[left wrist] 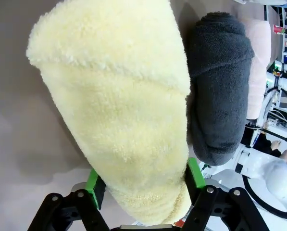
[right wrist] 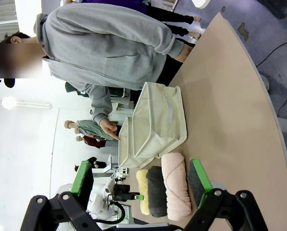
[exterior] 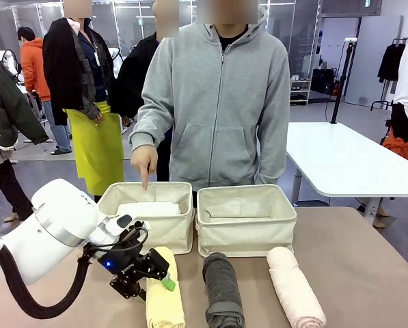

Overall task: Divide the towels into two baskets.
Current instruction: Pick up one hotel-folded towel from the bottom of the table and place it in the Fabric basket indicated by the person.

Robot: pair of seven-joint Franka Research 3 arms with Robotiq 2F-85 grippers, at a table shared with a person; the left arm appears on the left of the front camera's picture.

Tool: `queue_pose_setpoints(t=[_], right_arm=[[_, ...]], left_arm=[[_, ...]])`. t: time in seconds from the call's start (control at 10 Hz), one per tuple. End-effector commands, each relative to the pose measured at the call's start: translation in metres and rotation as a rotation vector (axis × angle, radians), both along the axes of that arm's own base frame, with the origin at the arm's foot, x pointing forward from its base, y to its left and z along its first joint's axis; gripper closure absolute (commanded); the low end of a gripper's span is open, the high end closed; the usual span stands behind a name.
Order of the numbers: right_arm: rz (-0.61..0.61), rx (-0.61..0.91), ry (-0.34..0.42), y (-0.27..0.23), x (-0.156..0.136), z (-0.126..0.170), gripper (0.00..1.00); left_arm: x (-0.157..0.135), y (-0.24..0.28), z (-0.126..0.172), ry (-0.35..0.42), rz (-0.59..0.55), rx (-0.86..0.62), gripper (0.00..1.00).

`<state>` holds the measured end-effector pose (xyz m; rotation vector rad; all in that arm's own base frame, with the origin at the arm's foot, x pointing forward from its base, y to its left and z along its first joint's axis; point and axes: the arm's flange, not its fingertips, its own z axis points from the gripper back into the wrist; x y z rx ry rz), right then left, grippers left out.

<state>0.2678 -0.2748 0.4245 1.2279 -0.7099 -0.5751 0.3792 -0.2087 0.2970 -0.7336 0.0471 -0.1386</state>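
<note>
The left tool (exterior: pixel 160 280) is closing on a pale yellow rolled terry-cloth towel (exterior: pixel 165 301) at the near edge of the tan counter (exterior: pixel 368 273). In the left wrist view its two green pads (left wrist: pixel 93 185) stand on either side of the roll. From these angles it is hard to say whether the end between them rests on the counter or is raised slightly off it.

Just to the right of that roll lies a dark charcoal grey rolled towel (exterior: pixel 223 290), close alongside it. A light pink rolled towel (exterior: pixel 296 287) lies farther right with a small gap. All three point away from the robot, toward the baskets.

Behind them stand two rectangular cream canvas baskets side by side, their inner walls touching. The left basket (exterior: pixel 180 229) holds a white rolled towel (exterior: pixel 147 208), lying across its width. No towel can be seen in the right basket (exterior: pixel 248 239).

A person in a grey zip hoodie stands at the far side of the counter. The person's hand (exterior: pixel 144 160) hangs over the far rim of the left basket with the index finger pointing down into it.

The right tool (right wrist: pixel 139 180) has its fingers wide apart, with nothing between them. It is held well above the counter, looking across at both baskets and the row of three rolls.
</note>
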Motion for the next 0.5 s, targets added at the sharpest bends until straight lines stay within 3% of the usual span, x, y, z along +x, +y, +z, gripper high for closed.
queue_pose_setpoints(t=[0.0,0.1,0.2,0.3,0.4], right_arm=[[-0.004,0.009,-0.022,0.0,-0.002,0.001,0.0],[-0.004,0.009,-0.022,0.0,-0.002,0.001,0.0],[-0.004,0.009,-0.022,0.0,-0.002,0.001,0.0],[-0.004,0.009,-0.022,0.0,-0.002,0.001,0.0],[-0.004,0.009,-0.022,0.0,-0.002,0.001,0.0]], left_arm=[[-0.003,-0.007,-0.002,-0.006,0.041,0.018,0.25],[-0.004,-0.008,-0.001,-0.013,0.046,0.029,0.59],[-0.004,-0.007,0.001,-0.022,0.049,0.032,0.45],[-0.006,-0.006,0.008,-0.031,0.051,0.033,0.79],[-0.009,-0.004,0.018,-0.032,0.033,0.039,0.55]])
